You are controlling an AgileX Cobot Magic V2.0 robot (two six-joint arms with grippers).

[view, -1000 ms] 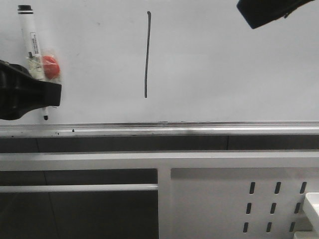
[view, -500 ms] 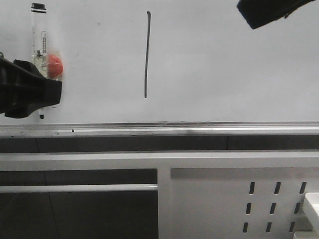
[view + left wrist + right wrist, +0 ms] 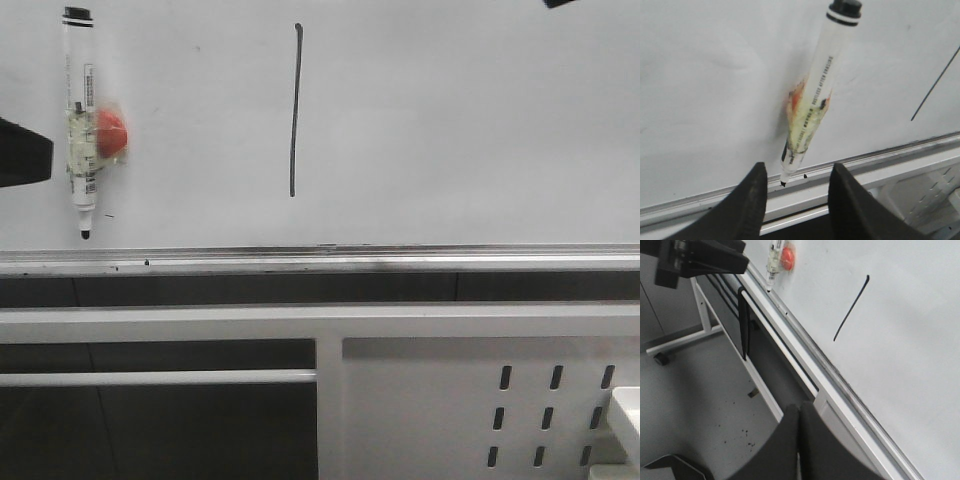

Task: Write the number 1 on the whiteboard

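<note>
The number 1 (image 3: 294,110) is a thin dark vertical stroke on the whiteboard (image 3: 450,120). It also shows in the left wrist view (image 3: 935,85) and the right wrist view (image 3: 851,307). A clear marker pen (image 3: 79,120) with a red magnet (image 3: 111,132) hangs tip down on the board, far left of the stroke. My left gripper (image 3: 798,167) is open and empty, drawn back from the pen (image 3: 815,95). Only its black edge (image 3: 22,152) shows in the front view. My right gripper (image 3: 799,410) is shut and empty, away from the board.
The board's silver bottom rail (image 3: 400,258) runs across the front view. Below it is a white frame with a perforated panel (image 3: 550,415). The left arm (image 3: 700,260) shows in the right wrist view beside the pen (image 3: 774,257). The floor lies below.
My left gripper let go of the pen and drew back to the left; the pen stays on the board. My right arm rose almost out of the front view.
</note>
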